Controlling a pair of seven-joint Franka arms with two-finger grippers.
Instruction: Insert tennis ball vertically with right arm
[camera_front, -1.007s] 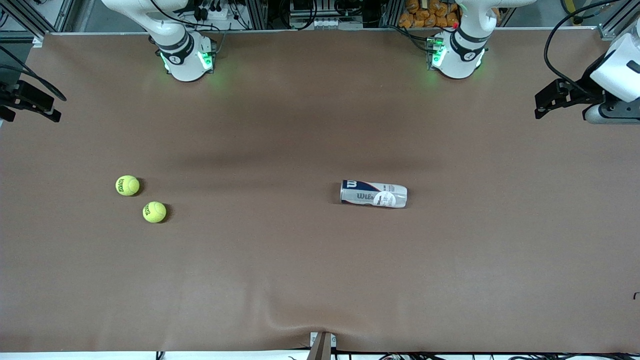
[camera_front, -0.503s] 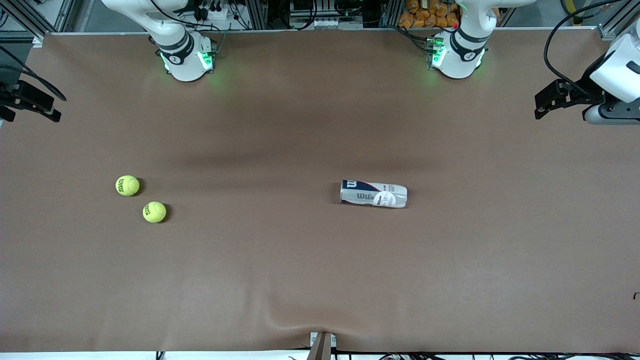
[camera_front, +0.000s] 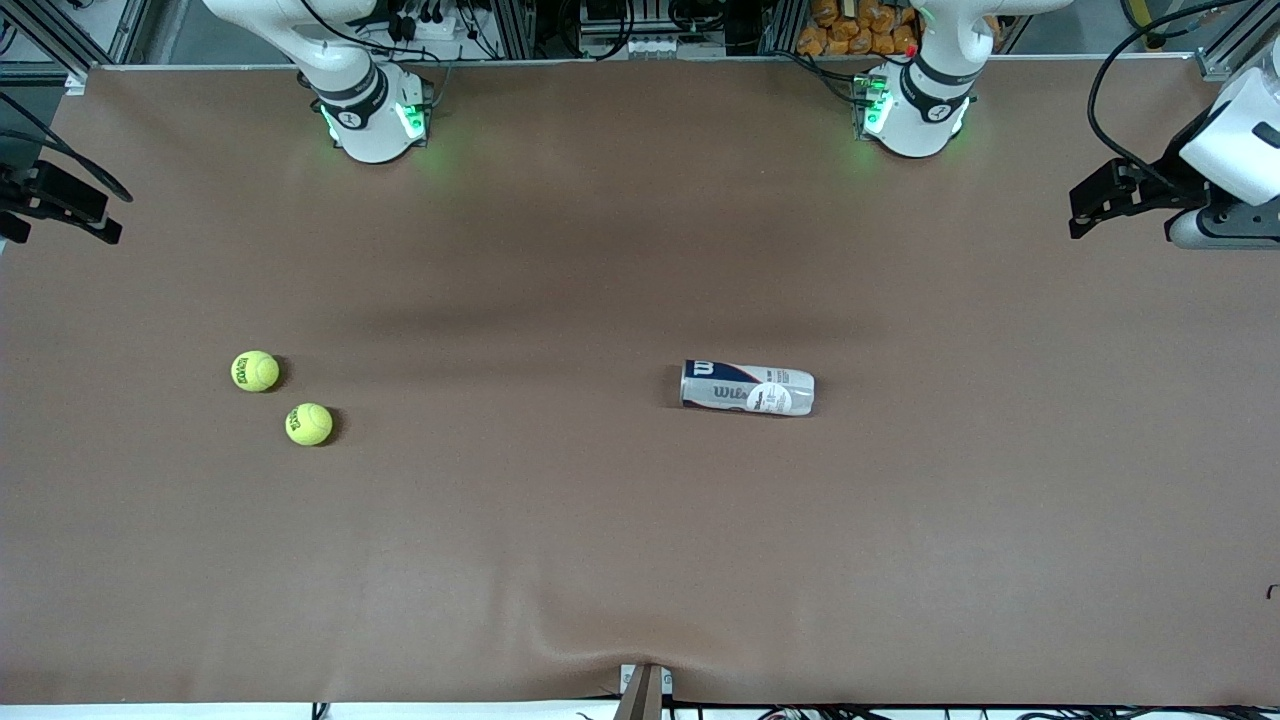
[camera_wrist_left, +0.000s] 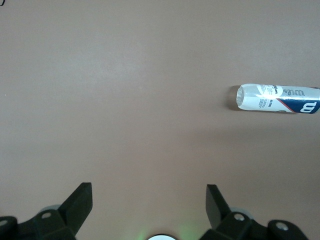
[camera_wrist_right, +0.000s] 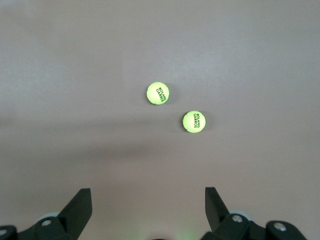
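Two yellow-green tennis balls lie close together on the brown table toward the right arm's end: one (camera_front: 255, 371) (camera_wrist_right: 157, 93) and another (camera_front: 309, 424) (camera_wrist_right: 193, 120) slightly nearer the front camera. A white and blue tennis ball can (camera_front: 747, 388) (camera_wrist_left: 277, 98) lies on its side near the table's middle, toward the left arm's end. My right gripper (camera_wrist_right: 148, 194) hangs high over bare table, open and empty, with both balls ahead of it. My left gripper (camera_wrist_left: 148, 192) is also high, open and empty, apart from the can. Both hands show at the sides of the front view.
The arm bases (camera_front: 370, 115) (camera_front: 915, 110) stand along the table's back edge with green lights. My right gripper (camera_front: 60, 200) juts in at the right arm's end, and my left gripper and wrist at the left arm's end. The mat wrinkles at the front edge (camera_front: 590, 640).
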